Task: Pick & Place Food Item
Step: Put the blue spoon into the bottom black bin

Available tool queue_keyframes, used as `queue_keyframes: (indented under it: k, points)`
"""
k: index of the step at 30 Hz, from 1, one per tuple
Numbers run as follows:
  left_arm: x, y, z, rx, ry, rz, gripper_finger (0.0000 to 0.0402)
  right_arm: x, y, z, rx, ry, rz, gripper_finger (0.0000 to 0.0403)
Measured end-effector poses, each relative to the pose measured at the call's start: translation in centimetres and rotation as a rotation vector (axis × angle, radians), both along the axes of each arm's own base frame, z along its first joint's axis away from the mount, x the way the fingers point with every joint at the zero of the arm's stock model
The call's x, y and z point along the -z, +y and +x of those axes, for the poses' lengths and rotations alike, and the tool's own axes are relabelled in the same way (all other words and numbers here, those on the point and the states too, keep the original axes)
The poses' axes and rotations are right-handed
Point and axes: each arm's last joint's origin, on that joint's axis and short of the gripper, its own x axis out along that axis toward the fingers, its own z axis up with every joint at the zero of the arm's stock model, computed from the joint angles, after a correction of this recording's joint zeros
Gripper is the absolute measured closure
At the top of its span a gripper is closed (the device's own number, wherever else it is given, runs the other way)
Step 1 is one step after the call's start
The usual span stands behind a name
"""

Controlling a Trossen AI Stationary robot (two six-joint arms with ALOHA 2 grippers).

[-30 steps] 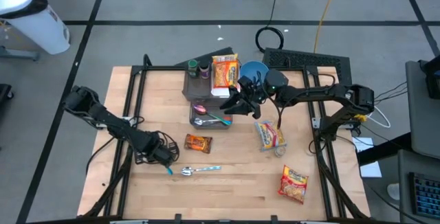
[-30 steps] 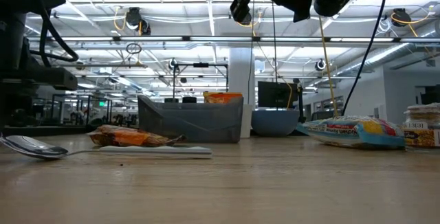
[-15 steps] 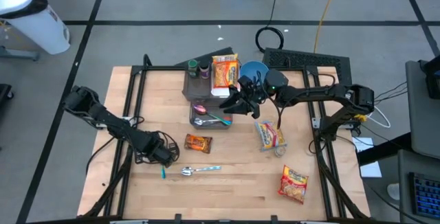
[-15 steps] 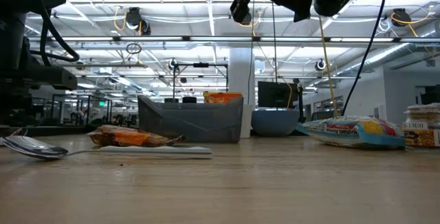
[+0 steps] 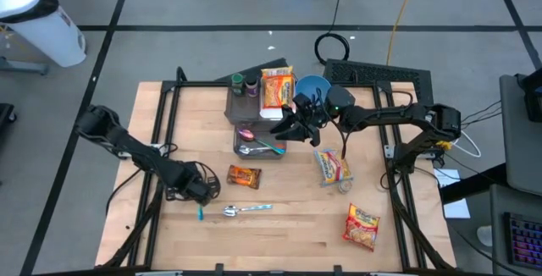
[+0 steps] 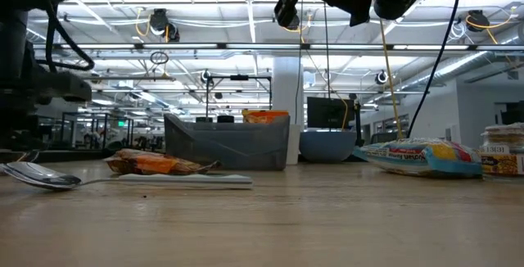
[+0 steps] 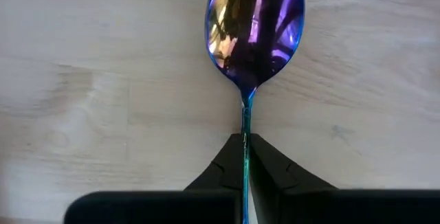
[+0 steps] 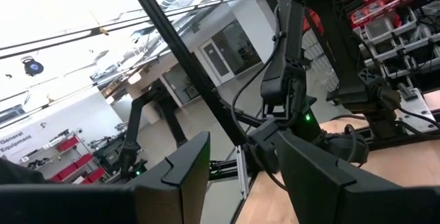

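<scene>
- Since the earlier frame the left gripper [image 7: 245, 157] has closed; its two dark fingers now pinch the thin teal handle of the iridescent purple-and-gold metal spoon [image 7: 254, 35], and in the high view that handle tip sits a little nearer the lower left than before.
- In the high view a silver spoon [image 5: 241, 210] lies flat on the pale wooden table [image 5: 288, 242], lower centre of the frame, with its long axis running left to right and the bowl pointing left, toward the left gripper [image 5: 200, 200].
- The small orange-brown snack packet [image 5: 244, 176], the nearest food item, lies just above the spoon and just right of the left gripper.
- The left arm is clearly the nearer one to that packet.
- The right gripper [image 5: 298, 129] hangs in the air at upper centre, beside the grey rectangular bin [image 5: 256, 140]; its fingers stand part open with nothing between them in the right wrist view.
- The yellow noodle packet [image 5: 362, 226] lies at lower right, well apart from both grippers.
</scene>
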Motion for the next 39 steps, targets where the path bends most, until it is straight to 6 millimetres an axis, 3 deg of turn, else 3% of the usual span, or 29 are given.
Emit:
queue_keyframes:
  k: [12,27,39]
  points:
    - [-2.0,0.6,-0.5,0.012,-0.142,0.050,0.0397,0.0,0.0,0.0,-0.001,0.000,0.000,0.0243]
    - [-7.8,4.0,-1.8,-0.170,-0.725,0.540,0.0397,0.2,0.2,0.1,0.004,0.023,0.007,0.0243]
    - [-11.8,8.7,2.3,-0.258,-0.959,0.876,0.0396,2.5,2.3,1.1,0.194,0.187,-0.115,0.0243]
